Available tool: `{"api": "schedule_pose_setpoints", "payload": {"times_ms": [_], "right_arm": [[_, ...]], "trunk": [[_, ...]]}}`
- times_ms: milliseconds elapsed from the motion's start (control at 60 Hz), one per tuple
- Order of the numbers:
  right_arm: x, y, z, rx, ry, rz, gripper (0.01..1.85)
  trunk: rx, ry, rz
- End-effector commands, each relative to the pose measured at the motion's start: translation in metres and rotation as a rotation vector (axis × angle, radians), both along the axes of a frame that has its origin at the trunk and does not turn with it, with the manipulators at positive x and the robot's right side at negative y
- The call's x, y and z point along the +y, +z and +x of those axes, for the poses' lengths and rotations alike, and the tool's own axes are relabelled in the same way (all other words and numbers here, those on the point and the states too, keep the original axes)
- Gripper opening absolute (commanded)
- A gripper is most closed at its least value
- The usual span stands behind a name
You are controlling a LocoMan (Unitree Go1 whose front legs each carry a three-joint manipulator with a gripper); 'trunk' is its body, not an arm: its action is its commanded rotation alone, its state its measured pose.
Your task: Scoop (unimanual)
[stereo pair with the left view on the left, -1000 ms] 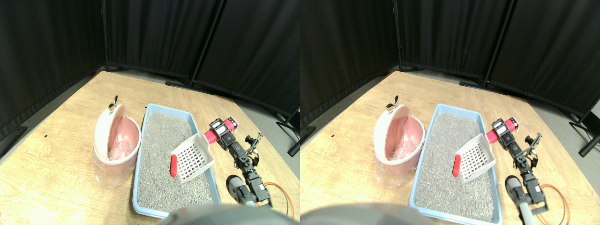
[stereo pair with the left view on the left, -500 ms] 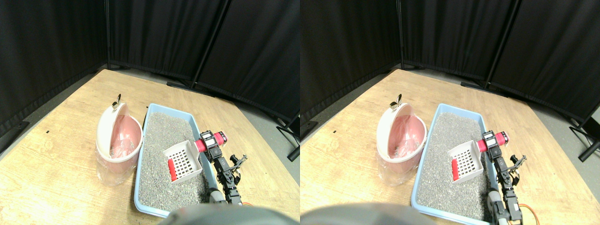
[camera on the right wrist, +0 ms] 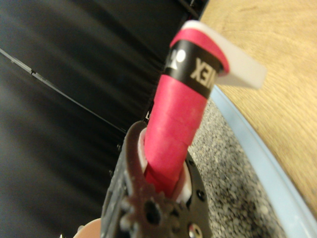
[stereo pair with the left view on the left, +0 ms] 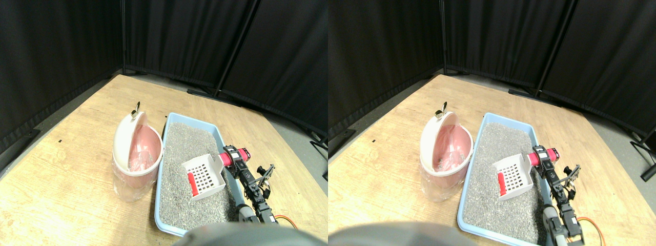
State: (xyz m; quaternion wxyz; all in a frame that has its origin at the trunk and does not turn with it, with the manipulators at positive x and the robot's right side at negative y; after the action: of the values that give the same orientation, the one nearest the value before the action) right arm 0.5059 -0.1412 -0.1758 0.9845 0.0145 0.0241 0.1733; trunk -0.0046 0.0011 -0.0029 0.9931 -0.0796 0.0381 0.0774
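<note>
**Scoop loaded over the litter: a light, stiff tool with a loose red piece**

Starting at the left, you have the pink bin (stereo pair with the left view on the left: 134, 154) standing on the wooden tabletop (stereo pair with the left view on the left: 56, 179), its white swing lid (stereo pair with the left view on the left: 124, 138) tipped open, just beside the left wall of the blue litter tray (stereo pair with the left view on the left: 160, 215).

In the middle, the white slotted scoop (stereo pair with the left view on the left: 204, 176) sits low over the grey litter (stereo pair with the left view on the left: 182, 148), roughly mid-tray. The red piece (stereo pair with the left view on the left: 192, 183) lies at its left lip. Expect it to be light, hard and smooth, so it may well slide or roll off if you tilt that edge down. The scoop itself looks like thin rigid plastic; litter should sift through the slots.

On the right, the right gripper (stereo pair with the left view on the left: 233, 158) has its jaws closed around the scoop's red-wrapped handle (camera on the right wrist: 181, 119); the wrist view shows the wrap seated in the dark jaw frame. That taped section is the place to hold: thick and likely grippy.

Black curtains (stereo pair with the left view on the left: 61, 46) close off the far side, with open tabletop all round.
</note>
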Motion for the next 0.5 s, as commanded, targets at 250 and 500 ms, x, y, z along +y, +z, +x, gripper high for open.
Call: {"api": "schedule_pose_setpoints", "payload": {"times_ms": [250,500], "right_arm": [[-0.017,0.031,0.002,-0.078,-0.069,0.279,0.05],[-0.020,0.045,0.006,-0.098,-0.050,0.346,0.05]], "trunk": [[0.010,-0.014,-0.002],[0.001,-0.009,-0.003]]}}
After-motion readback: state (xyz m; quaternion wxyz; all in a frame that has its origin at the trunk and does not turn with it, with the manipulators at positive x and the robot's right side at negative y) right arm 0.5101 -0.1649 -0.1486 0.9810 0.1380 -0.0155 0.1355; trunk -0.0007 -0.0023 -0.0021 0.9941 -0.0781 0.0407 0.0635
